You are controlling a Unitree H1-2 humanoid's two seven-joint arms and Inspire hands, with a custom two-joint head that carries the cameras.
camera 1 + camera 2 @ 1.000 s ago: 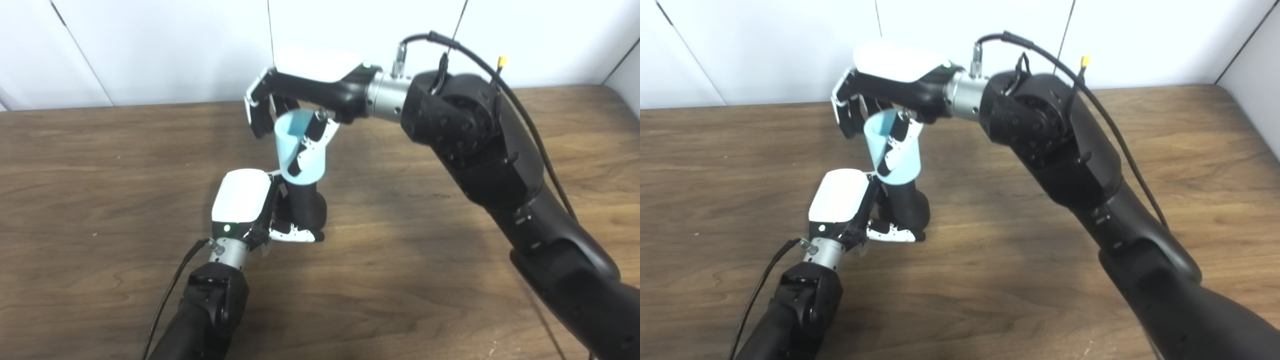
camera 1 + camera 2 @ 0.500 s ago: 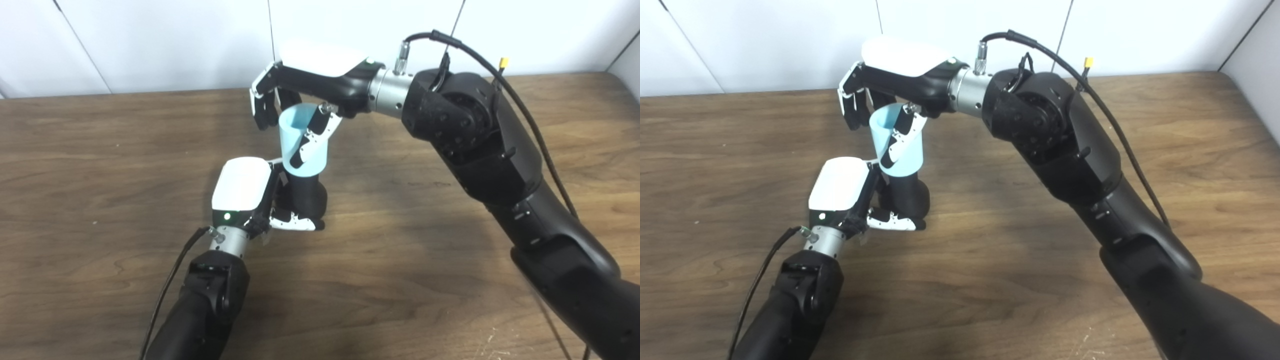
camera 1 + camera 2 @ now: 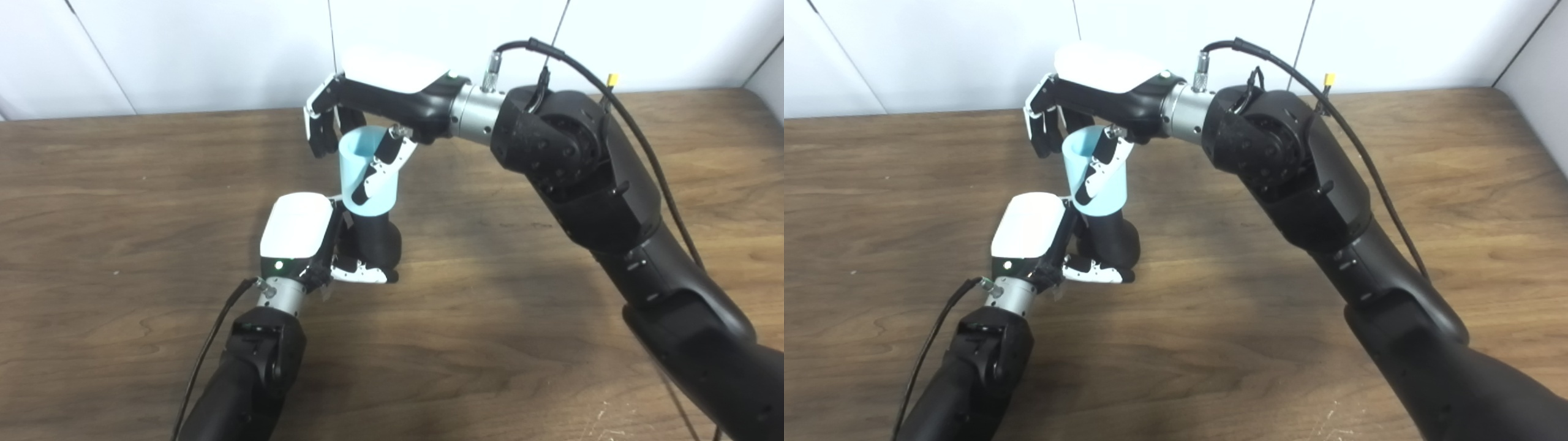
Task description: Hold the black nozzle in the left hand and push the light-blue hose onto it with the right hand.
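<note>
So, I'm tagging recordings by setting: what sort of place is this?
Probably a robot test bench or lab: a bare wooden table against plain white wall panels, with only the black nozzle and light-blue hose in the robot's hands.

- Bright, even light from above; white wall (image 3: pixel 184 55) close to blown out.
- White shell of right hand (image 3: pixel 392 70) clips, no detail.
- Soft shadows on table (image 3: pixel 122 184) under both arms, darkest at the bottom edge.
- Overall slightly soft, compression smear on wood grain.
- No obvious edge distortion.
</note>
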